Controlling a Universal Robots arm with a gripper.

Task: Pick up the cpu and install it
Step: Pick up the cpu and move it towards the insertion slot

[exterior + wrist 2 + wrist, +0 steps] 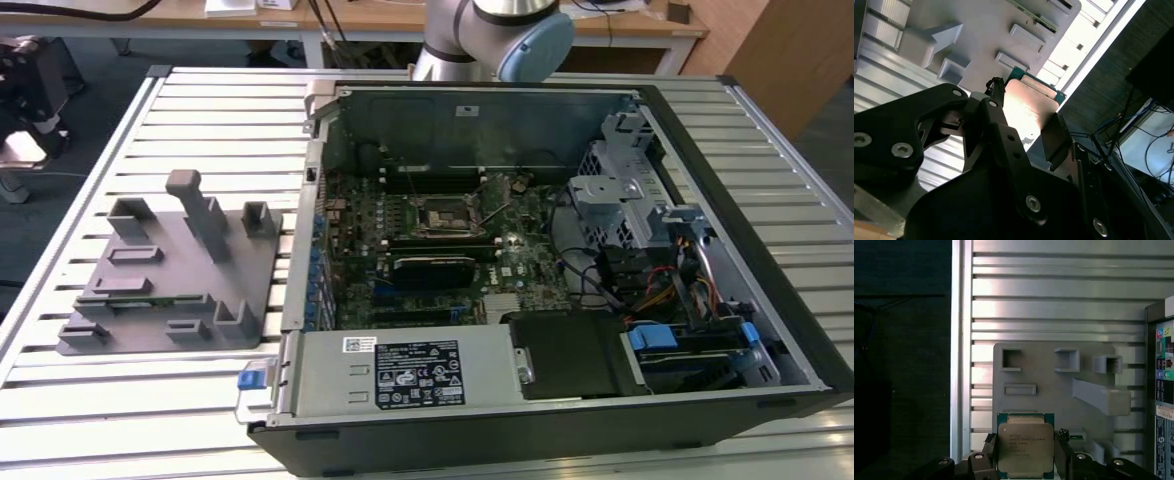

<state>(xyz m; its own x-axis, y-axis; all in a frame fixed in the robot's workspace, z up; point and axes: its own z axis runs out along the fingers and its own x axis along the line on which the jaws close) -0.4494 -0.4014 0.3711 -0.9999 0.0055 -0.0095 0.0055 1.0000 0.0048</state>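
Observation:
The cpu (pixel 1025 447), a thin square chip with a silvery top and a green rim, sits between the two black fingers of my gripper (pixel 1026 456), which is shut on its opposite edges. In the second wrist view the cpu (pixel 1030 107) catches the light between the same fingers (pixel 999 117), inside my gripper (pixel 1029 125). It hangs in the air above the grey plastic fixture (pixel 1054 385), near that fixture's edge. The socket frame (pixel 445 218) lies on the motherboard inside the open computer case (pixel 747 200).
The grey fixture (pixel 174 270) with upright posts stands on the ribbed metal table (pixel 174 400), on the exterior view's left of the case. The arm (pixel 494 35) rises behind the case. The case's rear port panel (pixel 1163 390) borders the fixture. Cables, drive cage and power supply crowd the case.

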